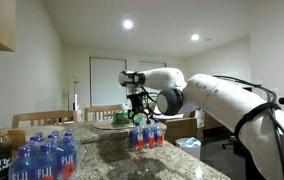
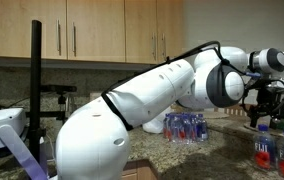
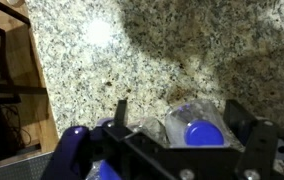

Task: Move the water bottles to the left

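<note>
In an exterior view, the wrapped FIJI pack (image 1: 42, 158) sits at the lower left on the granite counter (image 1: 102, 150). To its right, near the frame's centre, the water bottles (image 1: 147, 135) stand upright in a tight cluster, long axes vertical, tops up. The gripper (image 1: 139, 108) hangs just above them, pointing down. In the wrist view, at the lower edge, the jaws are spread wide: one finger (image 3: 122, 112) at the left and one at the right straddle a bottle whose blue cap (image 3: 204, 131) faces the camera. Whether either finger touches the bottle cannot be told.
</note>
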Controlling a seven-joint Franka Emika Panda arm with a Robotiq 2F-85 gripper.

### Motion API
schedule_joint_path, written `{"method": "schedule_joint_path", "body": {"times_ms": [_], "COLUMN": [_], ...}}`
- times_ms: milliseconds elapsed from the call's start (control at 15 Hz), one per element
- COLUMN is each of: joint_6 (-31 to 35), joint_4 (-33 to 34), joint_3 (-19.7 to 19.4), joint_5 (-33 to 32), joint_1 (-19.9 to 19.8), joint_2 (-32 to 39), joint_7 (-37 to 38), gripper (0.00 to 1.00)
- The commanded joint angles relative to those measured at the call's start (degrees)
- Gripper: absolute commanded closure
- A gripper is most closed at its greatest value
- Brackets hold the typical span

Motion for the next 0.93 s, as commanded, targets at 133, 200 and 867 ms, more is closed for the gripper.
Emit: {"method": "schedule_joint_path", "body": {"times_ms": [133, 200, 867], "joint_6": [2.4, 3.1, 10.4], "joint_4": [-1.3, -1.2, -1.1], "joint_3": [1.0, 1.3, 2.7], "joint_5": [1.2, 1.5, 0.8], "joint_1": [-0.8, -1.0, -2.7], "joint_2": [-1.0, -0.9, -0.2], "joint_7": [-0.2, -0.8, -7.9], "gripper": [0.0, 0.0, 0.0]}}
